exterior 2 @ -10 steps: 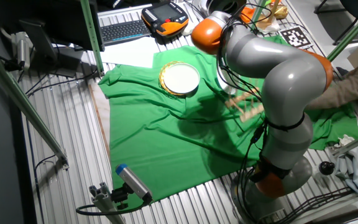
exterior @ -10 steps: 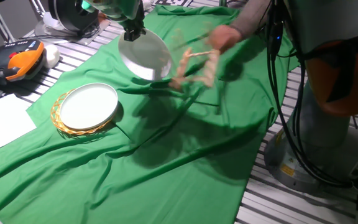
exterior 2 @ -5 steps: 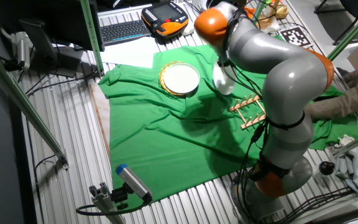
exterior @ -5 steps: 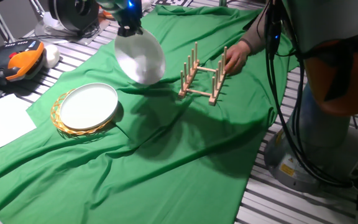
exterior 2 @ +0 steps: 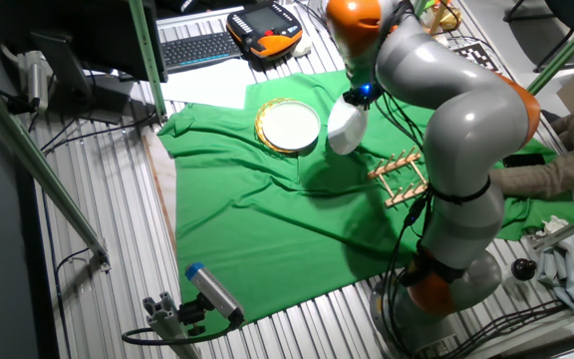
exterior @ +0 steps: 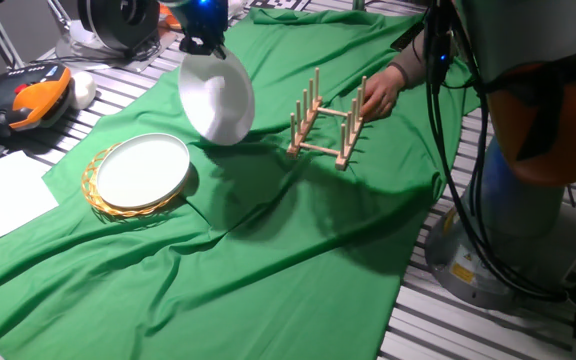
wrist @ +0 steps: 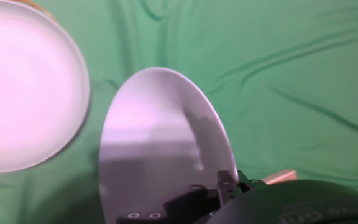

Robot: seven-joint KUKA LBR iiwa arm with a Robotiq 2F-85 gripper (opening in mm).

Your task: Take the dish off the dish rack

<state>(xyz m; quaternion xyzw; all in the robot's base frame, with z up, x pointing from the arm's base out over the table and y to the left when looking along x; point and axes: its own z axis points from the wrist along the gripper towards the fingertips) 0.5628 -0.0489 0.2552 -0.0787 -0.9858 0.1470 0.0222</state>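
The dish [exterior: 216, 103] hangs on edge in the air from the gripper [exterior: 204, 45], which pinches its upper rim, above the cloth [exterior: 298, 250] that covers the table. In one fixed view the dish rack [exterior: 326, 125] stands on the cloth to the right of the dish, apart from it, with a person's hand [exterior: 376, 97] touching its far right side. Left of and nearer than the dish, a second plate [exterior: 142, 169] lies flat on a wicker mat [exterior: 99, 196]. Beyond the cloth's left edge lies a teach pendant [exterior: 30, 97].
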